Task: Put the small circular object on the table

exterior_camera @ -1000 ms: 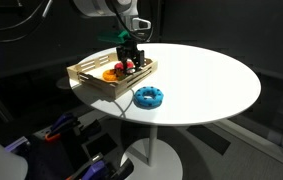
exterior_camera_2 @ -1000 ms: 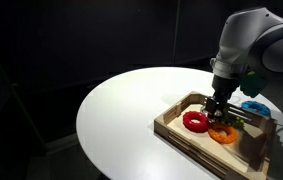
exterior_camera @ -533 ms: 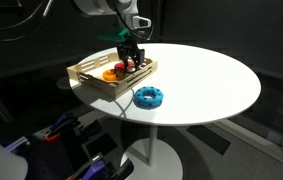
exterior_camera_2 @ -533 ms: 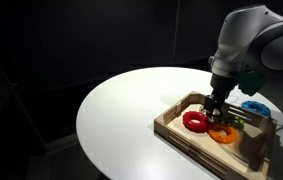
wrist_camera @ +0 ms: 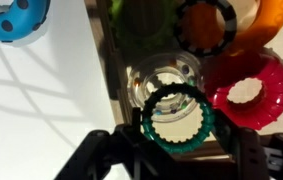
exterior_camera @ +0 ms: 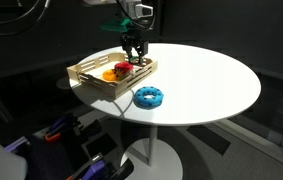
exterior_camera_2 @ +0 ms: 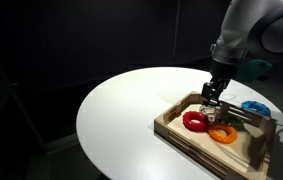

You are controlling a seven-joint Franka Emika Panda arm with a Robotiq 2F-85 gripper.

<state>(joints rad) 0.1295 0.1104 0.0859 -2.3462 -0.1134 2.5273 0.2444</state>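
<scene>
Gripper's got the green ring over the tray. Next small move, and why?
Probably translate sideways toward bare table, then lower. The gripper holds the green ring above the wooden tray, over the other toys, so releasing here would likely drop it back in. Steer clear of the blue ring lying beside the tray.

Dim surroundings; table glares white; wrist view seemingly soft.

Tool points straight down, jaws clamped partway.
</scene>
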